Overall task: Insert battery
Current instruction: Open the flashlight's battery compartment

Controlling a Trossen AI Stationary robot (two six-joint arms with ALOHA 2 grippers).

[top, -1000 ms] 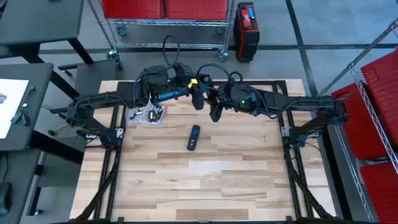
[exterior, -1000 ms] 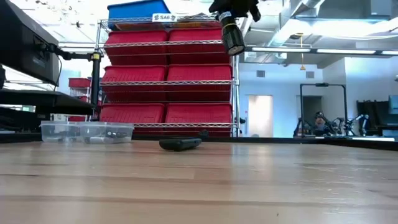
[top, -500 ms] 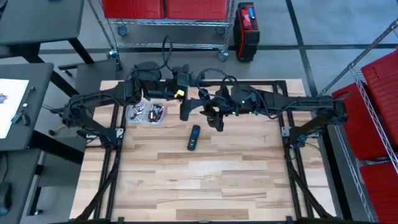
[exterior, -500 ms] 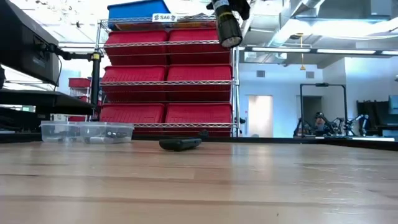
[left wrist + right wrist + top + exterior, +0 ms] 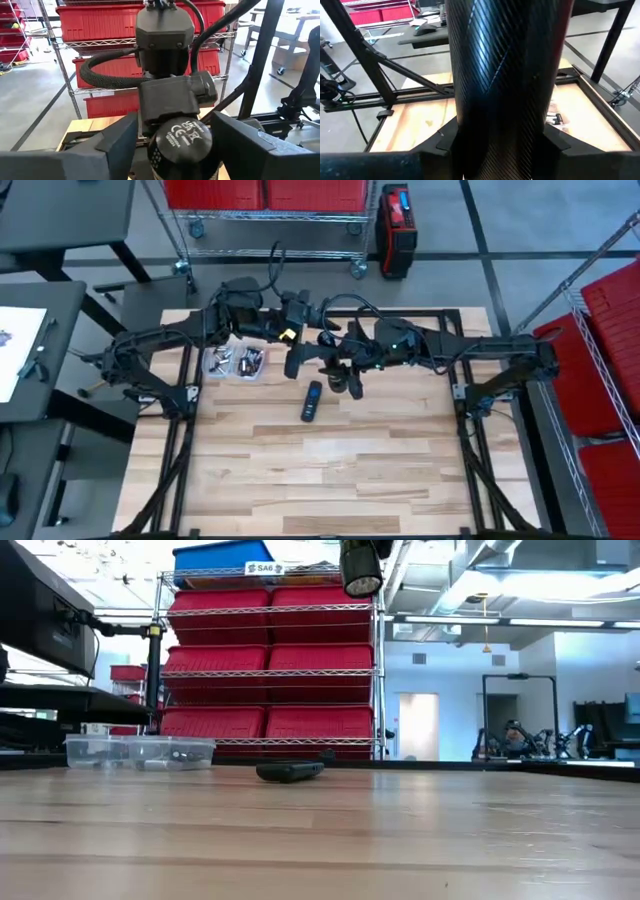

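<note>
Wood-plank table (image 5: 330,470) is carrying the whole scene you are looking down on. Near its middle, toward the far edge, the black remote (image 5: 312,400) is lying flat and untouched, with nothing gripping it; in the low view it is showing as a low dark bar (image 5: 290,771) on the boards. To the remote's left, the clear tray (image 5: 233,364) is sitting near the table's far-left corner, and the batteries (image 5: 248,361) are lying inside it, well apart from both arms' ends.

Above the remote, you are holding the two arms facing each other close together in the air. The left gripper (image 5: 291,364) is hanging between the tray and the remote, clear of both; its wrist view is showing its fingers (image 5: 75,157) spread wide and released, with the black flashlight in the right gripper filling the gap ahead of them. The right gripper (image 5: 346,383) is hovering just right of the remote. You cannot tell from these views whether that claw is released or clenched.
</note>
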